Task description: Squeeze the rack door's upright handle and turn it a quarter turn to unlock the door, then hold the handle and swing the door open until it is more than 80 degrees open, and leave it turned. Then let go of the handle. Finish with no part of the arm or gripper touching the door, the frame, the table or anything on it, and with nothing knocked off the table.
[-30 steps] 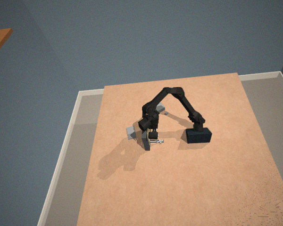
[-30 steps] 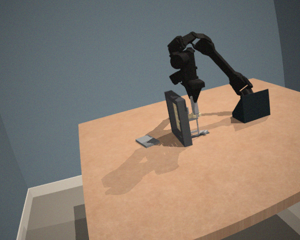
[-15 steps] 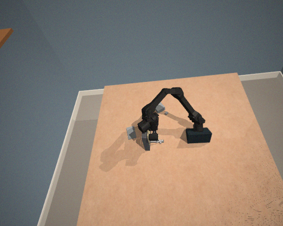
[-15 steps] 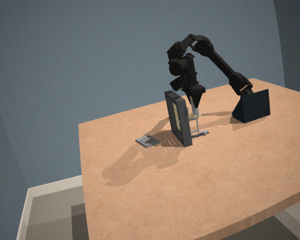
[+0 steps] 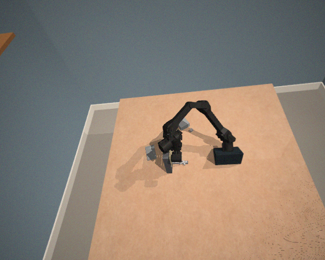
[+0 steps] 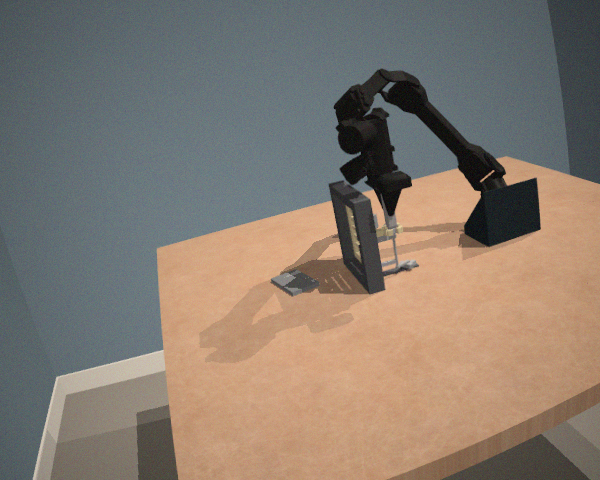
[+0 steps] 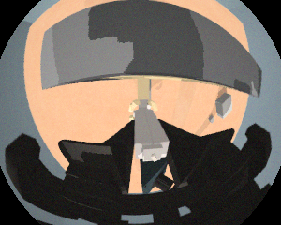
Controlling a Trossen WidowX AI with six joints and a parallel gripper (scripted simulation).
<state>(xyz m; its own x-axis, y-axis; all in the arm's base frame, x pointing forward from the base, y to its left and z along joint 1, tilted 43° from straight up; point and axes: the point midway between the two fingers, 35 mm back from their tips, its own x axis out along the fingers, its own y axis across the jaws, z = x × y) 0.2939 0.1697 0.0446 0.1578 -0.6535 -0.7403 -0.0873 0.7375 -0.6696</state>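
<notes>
The rack's dark grey frame [image 5: 168, 165] [image 6: 375, 248] [image 7: 173, 42] stands upright on the table. A cream door part [image 6: 356, 237] shows inside the frame; it looks closed, though the arm hides much in the top view. The grey handle [image 6: 391, 222] [image 7: 150, 128] stands upright on a cream bracket on the side towards the arm's base. My gripper [image 6: 392, 211] [image 7: 146, 123] points down over it. Its black fingers lie against both sides of the handle in the wrist view, shut on it. The handle's lower part shows below the fingertips.
Silver metal pieces [image 5: 182, 162] [image 6: 408, 265] lie low beside the frame, below the handle. A flat grey block [image 5: 150, 153] [image 6: 294, 282] lies on the frame's other side. Another grey block [image 5: 183, 124] [image 7: 224, 105] and a small grey cube [image 5: 190, 130] [image 7: 212, 118] lie beyond the arm.
</notes>
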